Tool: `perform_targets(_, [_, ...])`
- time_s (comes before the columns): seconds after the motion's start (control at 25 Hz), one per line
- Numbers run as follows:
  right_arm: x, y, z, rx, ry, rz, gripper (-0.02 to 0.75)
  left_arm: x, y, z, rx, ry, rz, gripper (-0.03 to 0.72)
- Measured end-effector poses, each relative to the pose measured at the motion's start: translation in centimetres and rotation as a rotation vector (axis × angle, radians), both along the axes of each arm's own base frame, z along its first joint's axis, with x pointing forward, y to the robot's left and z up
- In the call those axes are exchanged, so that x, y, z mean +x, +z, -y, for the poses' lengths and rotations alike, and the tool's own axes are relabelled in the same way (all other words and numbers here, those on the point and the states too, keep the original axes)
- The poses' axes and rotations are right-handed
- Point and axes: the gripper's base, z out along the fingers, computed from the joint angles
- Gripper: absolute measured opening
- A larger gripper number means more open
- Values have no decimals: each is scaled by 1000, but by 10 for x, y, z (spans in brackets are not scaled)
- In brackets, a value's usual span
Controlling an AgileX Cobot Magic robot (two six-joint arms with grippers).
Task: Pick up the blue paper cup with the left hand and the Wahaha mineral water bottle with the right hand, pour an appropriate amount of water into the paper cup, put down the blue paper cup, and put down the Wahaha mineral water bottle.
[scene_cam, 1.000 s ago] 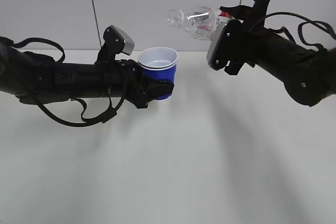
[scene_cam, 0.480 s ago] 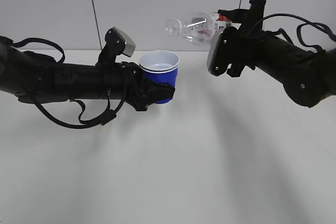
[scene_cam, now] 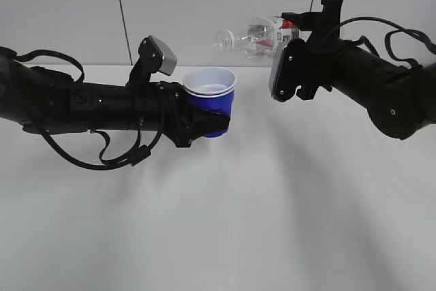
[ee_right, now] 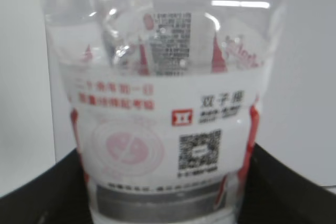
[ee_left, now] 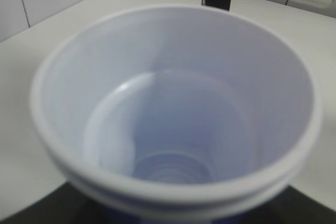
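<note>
Cup and bottle are both off the table, one in each claw. The left hand [scene_cam: 204, 120] reaches in from the left side of the exterior view, its arm lying nearly level, and its jaws are clamped on the lower wall of the blue paper cup [scene_cam: 212, 100]. The cup stands upright between the claw's jaws, mouth up, its doubled white rim above the black fingers. From the left wrist view the cup [ee_left: 173, 108] fills almost the whole frame, white inside; the bottom looks faintly bluish and ringed, and whether any water lies there cannot be told from this blurred view.

The right hand [scene_cam: 294, 35] comes in from the right side, held higher than the left one, and grips the Wahaha mineral water bottle [scene_cam: 255, 34] around its labelled part. The bottle lies almost level, neck pointing leftward away from the claw toward the cup side, its mouth above and a little to the right of the cup's rim, clear of it. In the right wrist view the bottle [ee_right: 163, 103] sits between the black jaws, with its red, white and grey label facing the camera and the clear ribbed body beyond.

Beneath both claws the white table [scene_cam: 218, 223] carries their soft shadows.
</note>
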Motion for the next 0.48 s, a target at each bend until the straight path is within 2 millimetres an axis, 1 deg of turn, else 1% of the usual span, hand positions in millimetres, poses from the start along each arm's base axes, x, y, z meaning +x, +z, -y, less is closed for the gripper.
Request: perform_targets(0.48, [0,0,0,-65,7,28,479,-2,0,1,-8,-18,-21,410])
